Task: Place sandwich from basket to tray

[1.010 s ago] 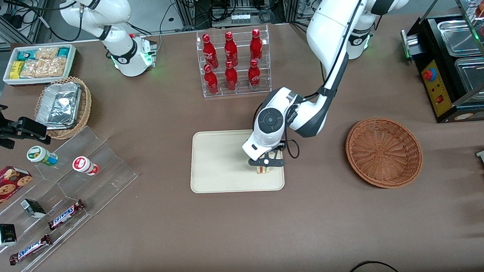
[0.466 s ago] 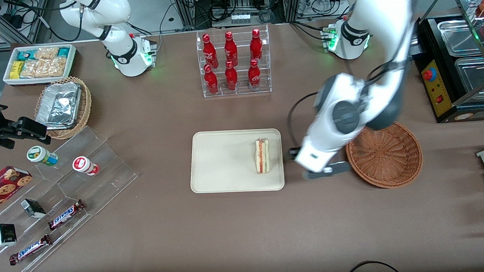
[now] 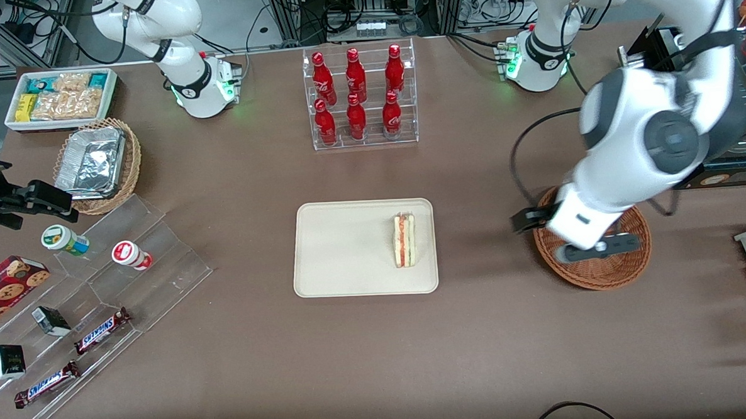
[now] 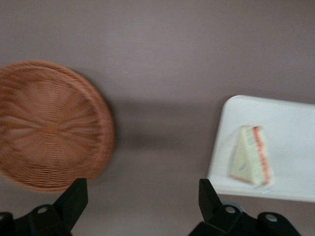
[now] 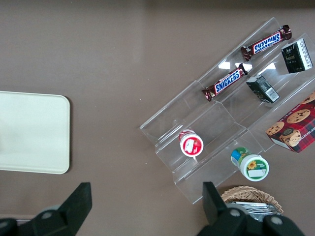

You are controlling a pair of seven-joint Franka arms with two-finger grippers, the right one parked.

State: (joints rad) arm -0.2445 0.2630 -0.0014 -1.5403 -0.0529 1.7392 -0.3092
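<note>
The sandwich lies on the cream tray, near the tray's end closest to the basket; it also shows in the left wrist view on the tray. The reddish-brown wicker basket is empty. My left gripper hangs high above the basket's rim nearest the tray, well apart from the sandwich. Its fingers are wide open with nothing between them, only bare table under the gap. Two corners of the tray show in the right wrist view.
A clear rack of red bottles stands farther from the front camera than the tray. A black appliance is near the basket. A stepped acrylic shelf with snacks, a tan basket with foil and a white snack bin lie toward the parked arm's end.
My gripper let go of the sandwich on the tray, opened, rose and swung away to above the basket. The sandwich stays on the tray.
</note>
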